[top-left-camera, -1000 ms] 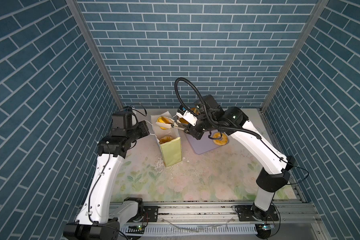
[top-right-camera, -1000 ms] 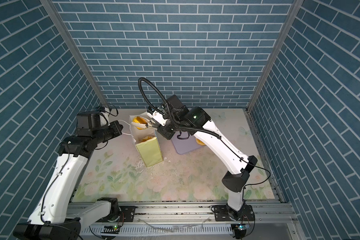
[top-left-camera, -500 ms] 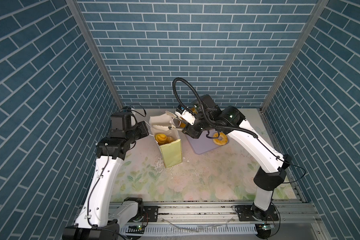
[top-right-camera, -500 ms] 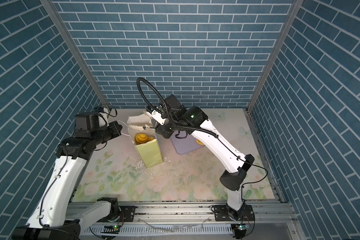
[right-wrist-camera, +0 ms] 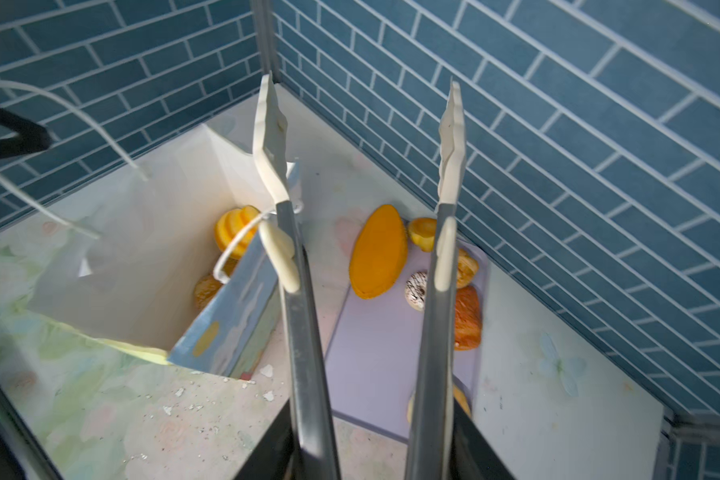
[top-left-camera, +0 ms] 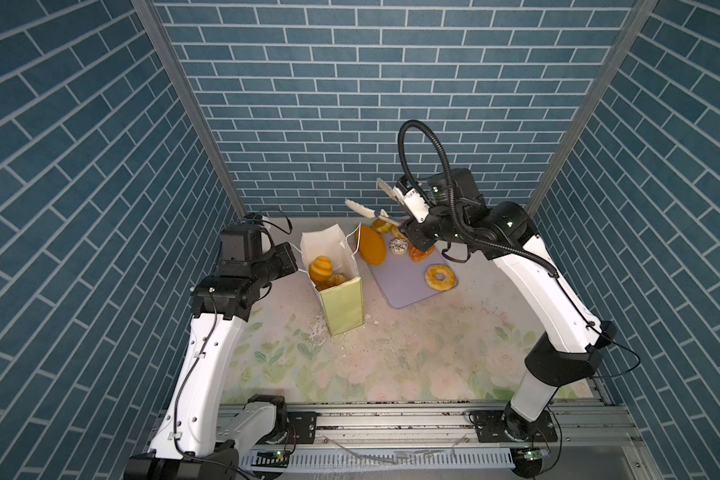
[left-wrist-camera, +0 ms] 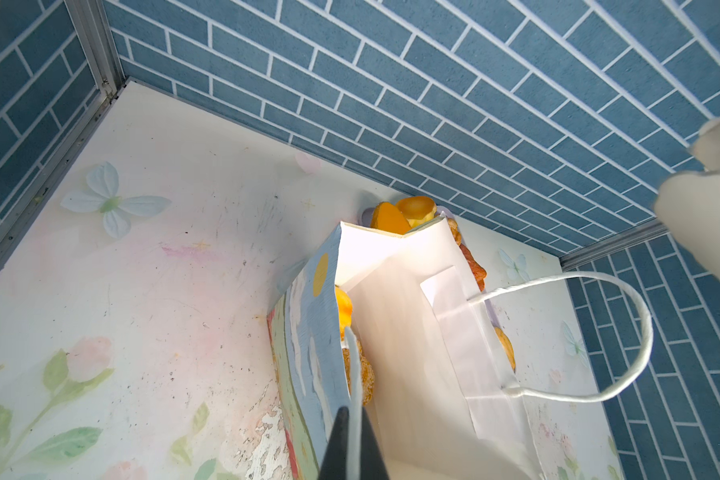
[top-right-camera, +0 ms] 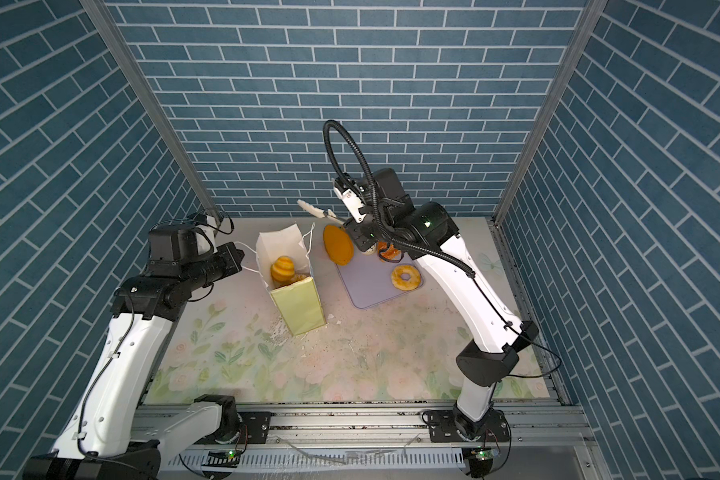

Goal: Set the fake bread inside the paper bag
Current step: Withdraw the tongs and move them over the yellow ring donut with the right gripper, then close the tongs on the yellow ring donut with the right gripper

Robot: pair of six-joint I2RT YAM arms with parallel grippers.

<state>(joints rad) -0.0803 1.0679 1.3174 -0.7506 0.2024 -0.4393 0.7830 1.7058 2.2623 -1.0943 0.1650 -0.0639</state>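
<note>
The paper bag (top-left-camera: 341, 305) (top-right-camera: 298, 307) stands open at the left middle of the mat. Inside it lie a ridged orange loaf (top-left-camera: 321, 268) (right-wrist-camera: 235, 228) and a brown speckled piece (left-wrist-camera: 362, 374). My left gripper (top-left-camera: 291, 259) (left-wrist-camera: 352, 436) is shut on the bag's near cord handle (left-wrist-camera: 351, 365). My right gripper (top-left-camera: 412, 210) (right-wrist-camera: 375, 449) holds metal tongs (right-wrist-camera: 304, 332), whose white tips (top-left-camera: 358, 208) stand apart and empty, raised behind the bag. More fake bread lies on the tray: a long oval loaf (top-left-camera: 372, 247), a doughnut (top-left-camera: 440, 277), a croissant (right-wrist-camera: 466, 318) and a speckled ball (right-wrist-camera: 417, 289).
The lavender tray (top-left-camera: 408, 291) (right-wrist-camera: 375, 357) lies right of the bag, close to the back wall. White paint flakes (top-left-camera: 321, 332) litter the floral mat in front of the bag. Blue brick walls close in on three sides.
The tongs carried a loaf over the bag, spread and dropped it inside. They have since risen and swung back toward the tray, empty. My left gripper kept hold of the handle.
</note>
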